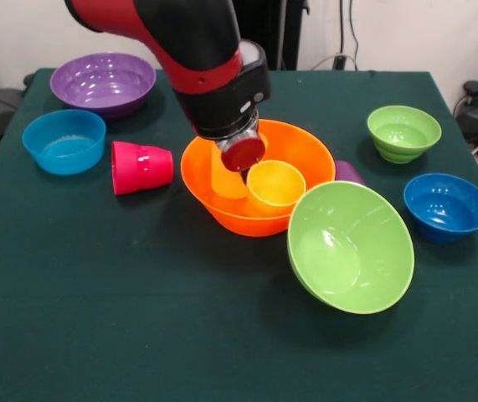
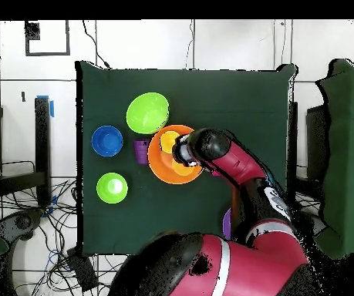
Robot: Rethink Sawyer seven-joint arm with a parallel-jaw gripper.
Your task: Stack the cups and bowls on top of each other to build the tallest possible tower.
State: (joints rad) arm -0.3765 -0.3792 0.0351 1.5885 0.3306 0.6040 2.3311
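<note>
Front view – tower base: the large orange bowl [image 1: 259, 180] sits upright near the middle of the desk [image 1: 96, 318]; it is the landmark for every line below.
Inside it: a yellow-orange cup [image 1: 275, 186] stands upright with its mouth up, and a paler yellow cup [image 1: 224, 176] seems to stand just beside it toward the arm, partly hidden.
Tool: the tool [image 1: 242, 151] hangs over the orange bowl's middle, above the cups; a red disc covers its tip, so I cannot tell whether it is wide, narrow or holding anything.
Handling: the cups look light, thin-walled and glossy, likely to slip or tip; judged best hold is across the rim, one wall between the fingers.
Leaning piece: the large lime green bowl [image 1: 352, 245] is tilted on edge, touching the orange bowl's near side, and may roll if nudged.
Behind that: a purple cup [image 1: 349, 172] lies just beside the orange bowl, mostly hidden.
Other side: a red-pink cup [image 1: 141, 167] lies on its side near the orange bowl.
Further out: a light blue bowl [image 1: 64, 141] and large purple bowl [image 1: 103, 83] beyond the red-pink cup; a small lime green bowl [image 1: 403, 132] and dark blue bowl [image 1: 447, 206] well apart on the opposite side.
Obstruction: the tilted green bowl crowds one approach to the orange bowl.
</note>
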